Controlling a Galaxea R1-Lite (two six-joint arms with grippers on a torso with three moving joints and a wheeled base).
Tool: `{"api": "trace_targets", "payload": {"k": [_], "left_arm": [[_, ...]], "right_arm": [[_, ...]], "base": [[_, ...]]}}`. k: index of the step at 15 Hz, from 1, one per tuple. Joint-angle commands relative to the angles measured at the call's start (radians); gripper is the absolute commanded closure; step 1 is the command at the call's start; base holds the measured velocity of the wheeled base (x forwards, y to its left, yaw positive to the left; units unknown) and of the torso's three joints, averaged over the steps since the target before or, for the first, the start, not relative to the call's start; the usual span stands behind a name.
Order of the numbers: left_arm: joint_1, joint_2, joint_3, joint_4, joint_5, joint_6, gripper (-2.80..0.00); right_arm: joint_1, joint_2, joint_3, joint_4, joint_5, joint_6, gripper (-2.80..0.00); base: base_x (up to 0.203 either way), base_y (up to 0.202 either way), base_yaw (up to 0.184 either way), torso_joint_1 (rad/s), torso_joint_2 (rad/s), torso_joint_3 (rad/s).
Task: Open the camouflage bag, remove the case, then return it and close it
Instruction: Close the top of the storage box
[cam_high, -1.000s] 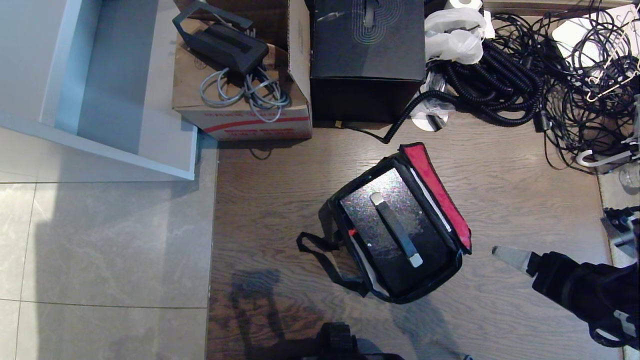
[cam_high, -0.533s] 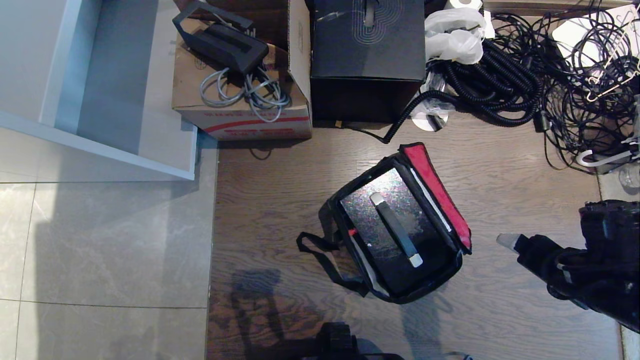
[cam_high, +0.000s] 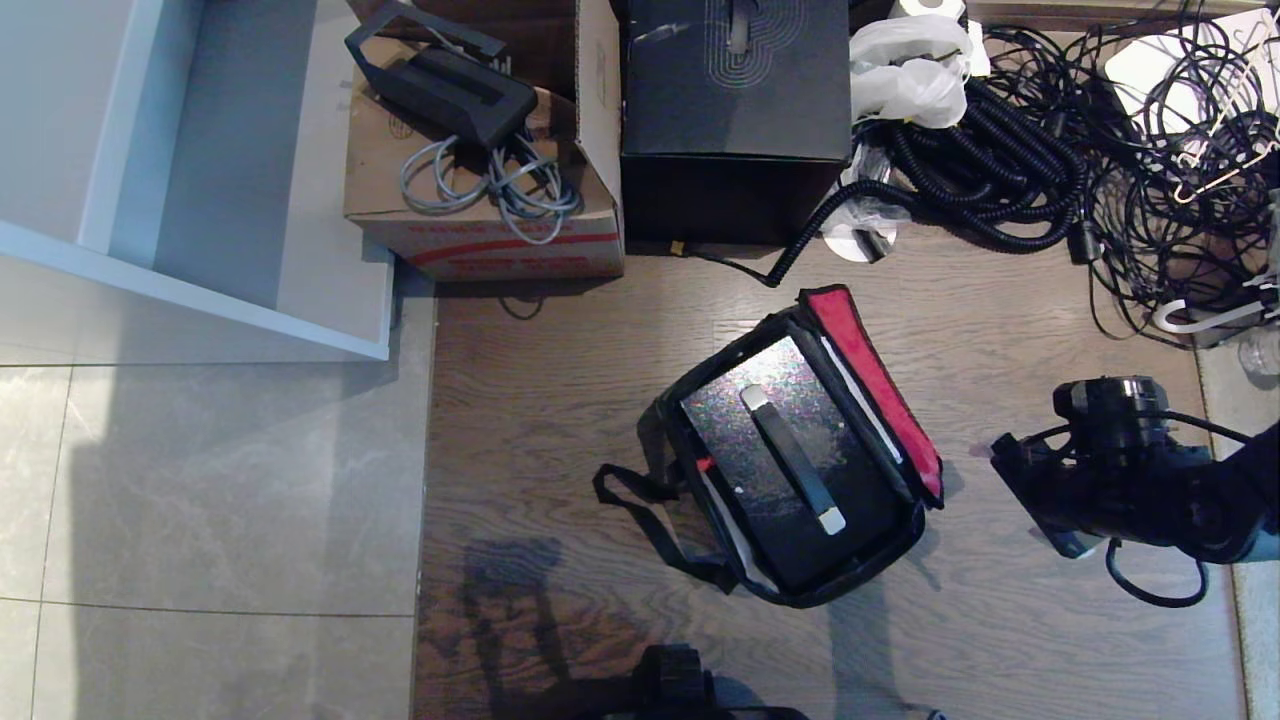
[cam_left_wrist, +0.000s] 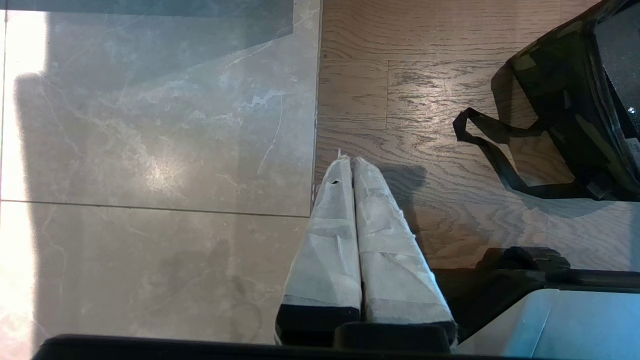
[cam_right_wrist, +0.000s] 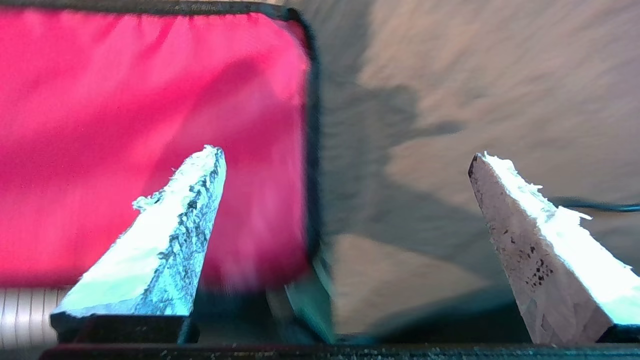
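Camouflage bag (cam_high: 800, 450): soft, lies open on wood floor, red-lined lid (cam_high: 870, 385) upright | Case (cam_high: 785, 465): stiff, probably weighty, inside bag; grasp by top handle (cam_high: 793, 458) | Right gripper (cam_right_wrist: 345, 200): fingers spread, empty, just beside lid; head and wrist views show this | Left gripper (cam_left_wrist: 352, 167): pressed together, parked, unseen from head.

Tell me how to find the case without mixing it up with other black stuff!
Look at the wooden floor, at the open bag with the red flap. The case lies flat inside it, sparkly black, with a dark handle ending in pale tips.
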Motion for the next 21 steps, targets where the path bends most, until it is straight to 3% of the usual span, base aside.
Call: {"api": "trace_targets", "payload": {"k": [1, 5, 9, 17, 18, 21], "left_arm": [[0.001, 0.000, 0.000, 0.000, 0.000, -0.001, 0.00], [0.001, 0.000, 0.000, 0.000, 0.000, -0.001, 0.00], [0.001, 0.000, 0.000, 0.000, 0.000, -0.001, 0.00], [0.001, 0.000, 0.000, 0.000, 0.001, 0.000, 0.00], [0.001, 0.000, 0.000, 0.000, 0.000, -0.001, 0.00], [-0.001, 0.000, 0.000, 0.000, 0.000, -0.001, 0.00]], "right_arm": [[-0.054, 0.195, -0.144, -0.002, 0.087, 0.053, -2.80], [-0.076, 0.379, -0.280, -0.009, 0.231, 0.175, -2.80], [-0.127, 0.418, -0.371, -0.015, 0.399, 0.199, -2.80], [-0.127, 0.443, -0.409, -0.133, 0.414, 0.343, -2.80], [-0.126, 0.447, -0.415, -0.135, 0.415, 0.360, 0.00], [-0.121, 0.453, -0.418, -0.139, 0.422, 0.365, 0.00]], "base": [[0.000, 0.000, 0.000, 0.000, 0.00, 0.000], [0.000, 0.000, 0.000, 0.000, 0.00, 0.000], [0.000, 0.000, 0.000, 0.000, 0.00, 0.000], [0.000, 0.000, 0.000, 0.000, 0.00, 0.000], [0.000, 0.000, 0.000, 0.000, 0.00, 0.000], [0.000, 0.000, 0.000, 0.000, 0.00, 0.000]]}}
